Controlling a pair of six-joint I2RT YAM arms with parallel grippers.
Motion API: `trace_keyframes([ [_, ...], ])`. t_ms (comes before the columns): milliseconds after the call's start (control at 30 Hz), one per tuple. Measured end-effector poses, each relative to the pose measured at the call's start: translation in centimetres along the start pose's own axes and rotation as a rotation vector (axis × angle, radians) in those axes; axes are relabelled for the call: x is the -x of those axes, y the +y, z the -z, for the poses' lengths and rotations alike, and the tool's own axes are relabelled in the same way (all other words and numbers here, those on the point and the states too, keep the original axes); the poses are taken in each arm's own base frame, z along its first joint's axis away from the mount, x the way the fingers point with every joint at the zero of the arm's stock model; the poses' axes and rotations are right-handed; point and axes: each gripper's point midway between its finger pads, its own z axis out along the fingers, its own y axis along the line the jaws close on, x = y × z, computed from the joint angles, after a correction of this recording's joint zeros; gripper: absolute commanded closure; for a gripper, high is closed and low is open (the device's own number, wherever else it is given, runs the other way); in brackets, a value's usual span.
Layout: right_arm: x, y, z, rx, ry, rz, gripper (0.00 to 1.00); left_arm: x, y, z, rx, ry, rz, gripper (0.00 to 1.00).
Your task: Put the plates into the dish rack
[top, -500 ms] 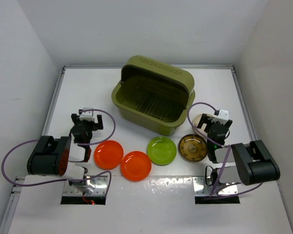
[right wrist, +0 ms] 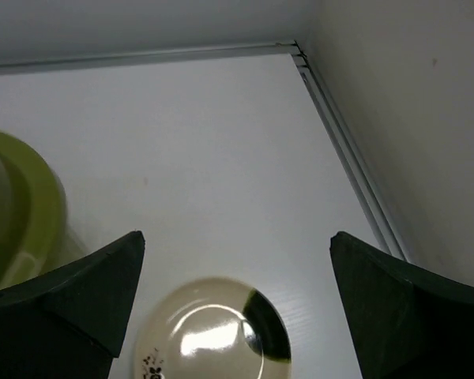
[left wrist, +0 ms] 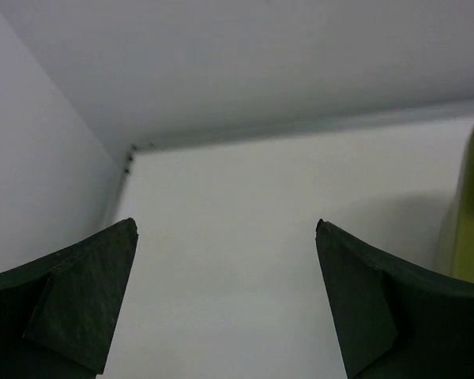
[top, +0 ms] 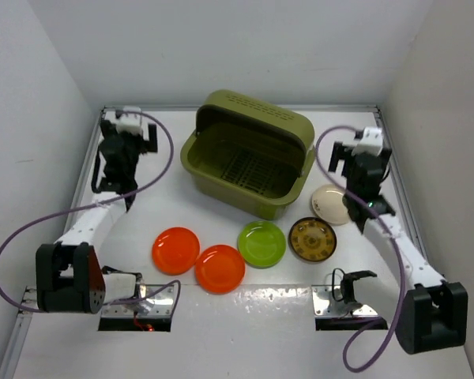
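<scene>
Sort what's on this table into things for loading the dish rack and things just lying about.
For the job: dish rack; orange plate; second orange plate; green plate; brown patterned plate; cream plate.
Just lying about: purple cables of the arms.

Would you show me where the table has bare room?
Bare: between the dish rack and the left arm, and the table's far right corner. Crowded: the row of plates before the rack, and the cream plate at its right.

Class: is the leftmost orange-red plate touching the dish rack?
Apart. The top view shows bare white table between the leftmost orange-red plate and the dish rack.
</scene>
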Motion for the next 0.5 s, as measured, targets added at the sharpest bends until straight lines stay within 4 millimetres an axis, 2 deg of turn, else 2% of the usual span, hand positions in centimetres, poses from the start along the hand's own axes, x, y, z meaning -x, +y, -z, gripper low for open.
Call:
trace_keyframes([
  [33, 1.8, 0.2, -0.5, 0.029, 0.022, -0.02, 0.05, 3.2, 1.3, -0.5, 0.042, -0.033, -0.002, 0.01],
  [100, 5.5, 0.4, -1.5, 0.109, 0.037, -0.096, 0.14, 7.1, 3.5, -0.4, 0.108, -0.056, -0.004, 0.01],
  [133, 6.8, 0.1, -2.1, 0.141, 0.062, -0.137, 0.18, 8.2, 4.3, -0.2, 0.129, -0.046, -0.006, 0.01],
  [167, 7.4, -0.3, -2.5, 0.153, 0.085, -0.168, 0.18, 8.7, 4.8, -0.1, 0.136, -0.02, -0.011, 0.01],
  [233, 6.7, -1.0, -3.7, 0.171, 0.172, -0.244, 0.18, 8.6, 4.9, -0.2, 0.11, 0.059, -0.024, 0.01],
  [267, 5.3, -1.3, -4.1, 0.179, 0.226, -0.28, 0.18, 8.0, 4.6, -0.3, 0.079, 0.103, -0.03, 0.01],
  [300, 3.1, -1.3, -4.2, 0.189, 0.309, -0.326, 0.18, 6.9, 3.9, -0.2, 0.039, 0.154, -0.033, 0.01],
  [367, -2.4, -1.6, -3.8, 0.18, 0.495, -0.43, 0.2, 3.9, 2.3, 0.5, -0.046, 0.266, -0.026, 0.01],
  [433, -7.6, -2.1, -2.7, 0.15, 0.668, -0.53, 0.24, 0.9, 0.9, 1.6, -0.112, 0.366, -0.008, 0.07],
  [500, -12.0, -2.8, -1.4, 0.099, 0.824, -0.607, 0.26, -2.1, -0.2, 3.0, -0.159, 0.463, 0.013, 0.1],
])
